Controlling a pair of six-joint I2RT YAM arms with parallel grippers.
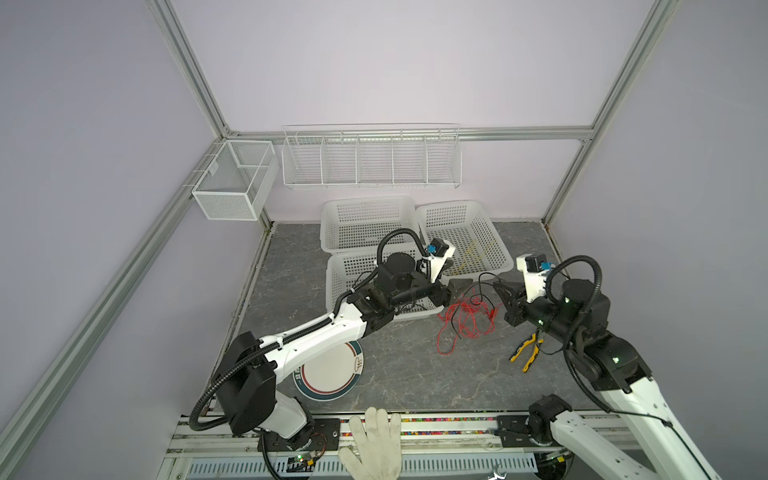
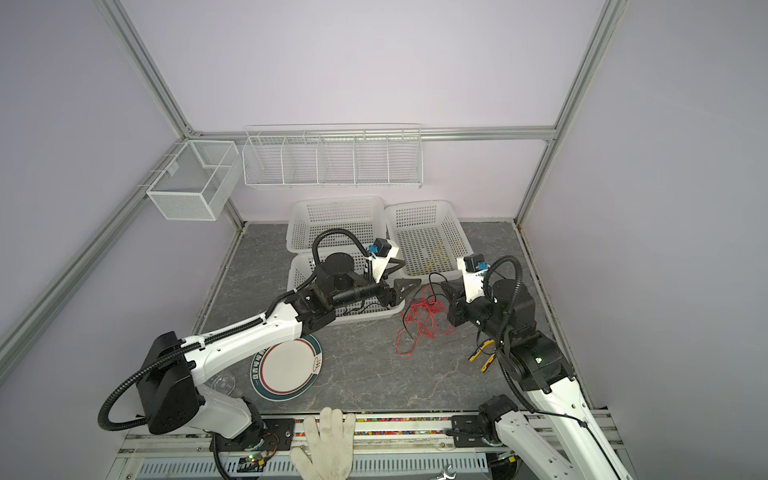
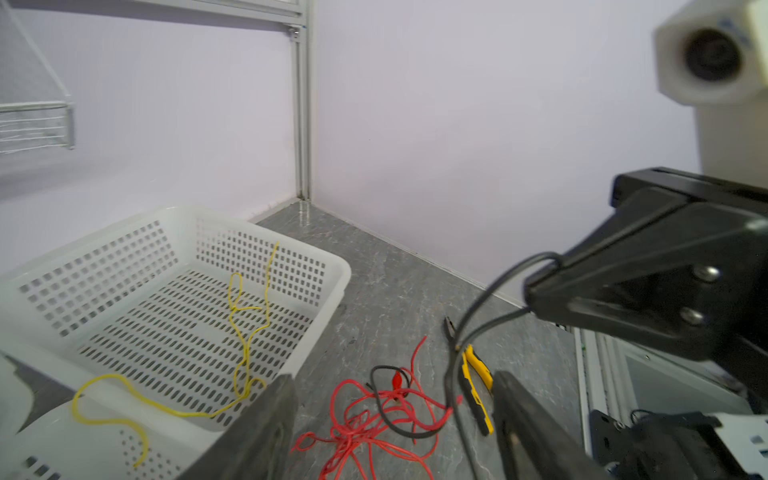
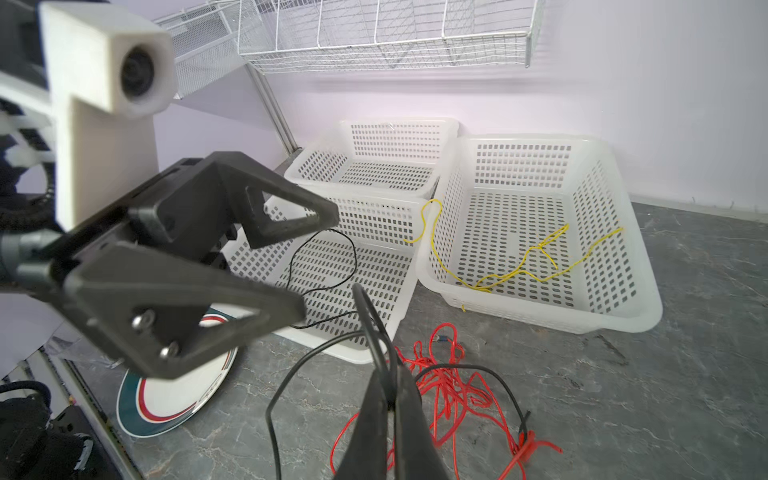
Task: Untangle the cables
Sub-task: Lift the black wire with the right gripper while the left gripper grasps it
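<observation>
The red cable (image 1: 465, 320) is seen lying in a loose tangle on the grey counter (image 1: 395, 374), just in front of the white baskets and between the two arms. A black cable (image 3: 484, 298) is threaded through that tangle and is lifted out of it at one end, where it is clamped in the right claw (image 3: 534, 296), whose jaws are pressed together on it above the counter. The left claw (image 4: 320, 266) is held opposite, close to the right one and above the edge of the tangle, with its jaws spread apart and nothing pinched between them. In the left wrist view the raised black strand is seen hanging in front of that gap, but whether it is touched cannot be told. The yellow cable (image 4: 519, 270) is laid apart from the others inside the basket on the right (image 4: 644, 291), with one end draped over the rim towards the neighbouring basket. Yellow-handled pliers (image 1: 528, 351) are left on the counter near the right arm, and a plate (image 1: 332, 370) is partly covered by the left arm.
</observation>
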